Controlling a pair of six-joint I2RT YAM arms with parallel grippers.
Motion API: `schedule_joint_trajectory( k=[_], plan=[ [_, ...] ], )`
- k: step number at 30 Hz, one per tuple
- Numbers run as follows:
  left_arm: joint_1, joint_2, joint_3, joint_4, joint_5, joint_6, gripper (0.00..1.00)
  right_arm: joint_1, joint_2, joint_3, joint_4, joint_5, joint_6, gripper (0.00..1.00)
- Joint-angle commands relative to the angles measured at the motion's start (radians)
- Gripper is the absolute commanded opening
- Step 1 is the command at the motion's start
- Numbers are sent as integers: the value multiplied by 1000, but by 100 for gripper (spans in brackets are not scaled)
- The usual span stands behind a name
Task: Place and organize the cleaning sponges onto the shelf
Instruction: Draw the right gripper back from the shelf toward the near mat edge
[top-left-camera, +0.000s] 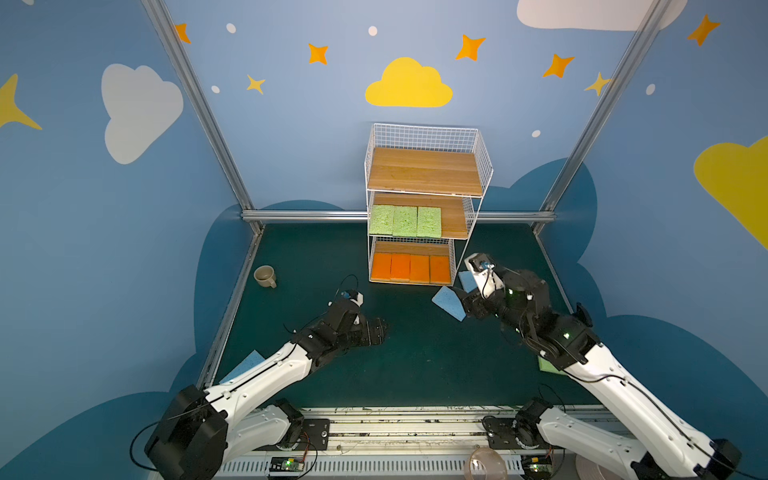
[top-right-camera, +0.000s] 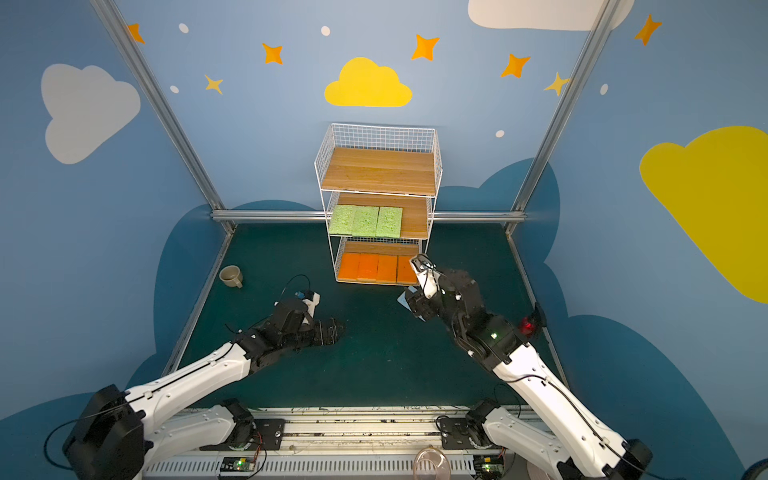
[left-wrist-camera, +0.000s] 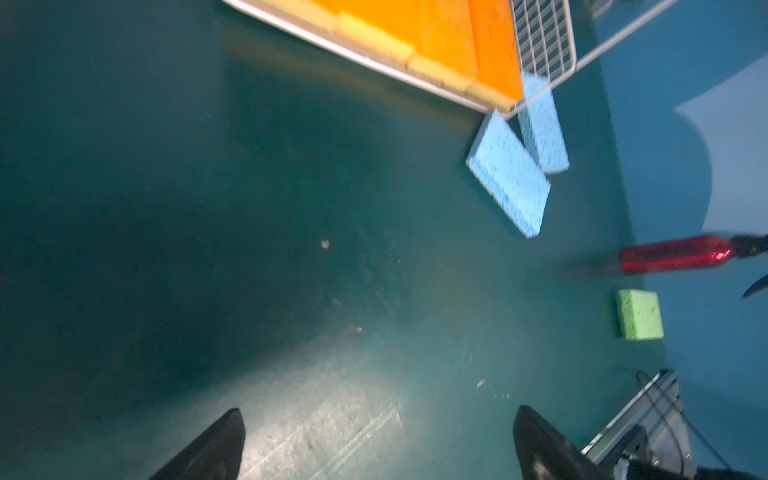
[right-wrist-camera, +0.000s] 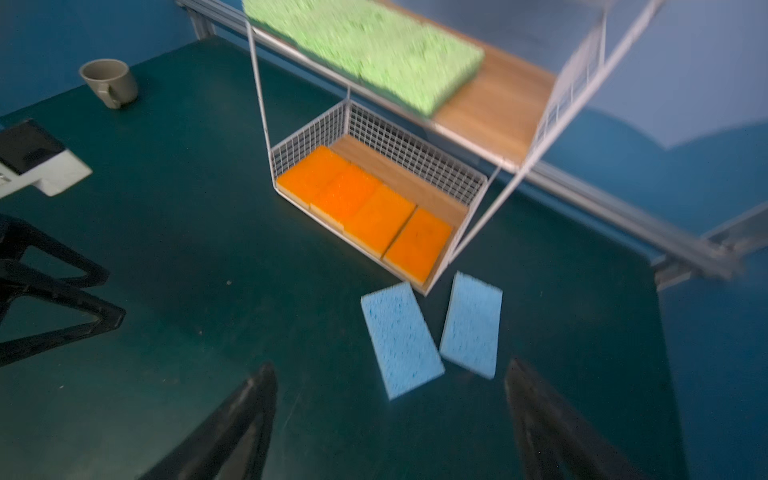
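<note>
Right pincer (right-wrist-camera: 390, 365) open, empty; two blue sponges (top-left-camera: 448, 305) lie just before its tips, right of centre in a top view.

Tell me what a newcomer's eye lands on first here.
The white wire shelf at the back, four orange sponges lining its bottom board, three green sponges on the middle one. Then two blue sponges on the mat by its corner, near the open right claw.

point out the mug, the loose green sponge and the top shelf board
mug (top-left-camera: 264, 276), in a top view, its mouth
loose green sponge (left-wrist-camera: 639, 314), left wrist view, top face middle
top shelf board (top-left-camera: 424, 171), in a top view, bare wood
</note>
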Motion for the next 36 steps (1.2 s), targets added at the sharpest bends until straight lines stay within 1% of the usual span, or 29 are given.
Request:
schedule_joint_trajectory(
  k=[1, 4, 5, 7, 10, 13, 15, 17, 20, 22, 27, 29, 32, 36],
  plan=[
    [-53, 43, 23, -14, -41, -13, 100, -38, -65, -98, -83, 116, 354, 87],
    [-101, 75, 32, -9, -59, -25, 100, -103, -109, -197, -129, 153, 498, 88],
    [-114, 80, 36, -13, -64, -24, 100, -134, -117, -232, -127, 147, 539, 88],
    [-130, 84, 37, -26, -63, -25, 100, -211, -122, -302, -116, 92, 589, 87],
    [-131, 72, 21, -50, -46, -32, 100, -349, -111, -352, -111, 17, 629, 87],
    [-130, 56, 14, -73, -22, -34, 100, -513, -95, -402, -82, -54, 663, 87],
    [-131, 59, 26, -88, -1, -28, 100, -641, -72, -437, -47, -134, 677, 86],
    [-131, 80, 47, -108, 13, -17, 100, -743, -34, -463, -20, -201, 683, 85],
    [-130, 115, 84, -132, 32, 5, 100, -864, 33, -502, 34, -313, 685, 82],
    [-128, 138, 103, -140, 39, 18, 100, -889, 67, -522, 79, -340, 673, 80],
    [-110, 176, 135, -148, 61, 43, 100, -898, 94, -512, 95, -281, 651, 81],
    [-102, 191, 142, -147, 83, 40, 100, -917, 109, -503, 109, -293, 637, 80],
    [-101, 210, 137, -124, 114, 30, 100, -921, 149, -472, 110, -293, 617, 80],
    [-101, 211, 115, -77, 117, 14, 100, -922, 207, -411, 63, -291, 589, 79]
  ],
)
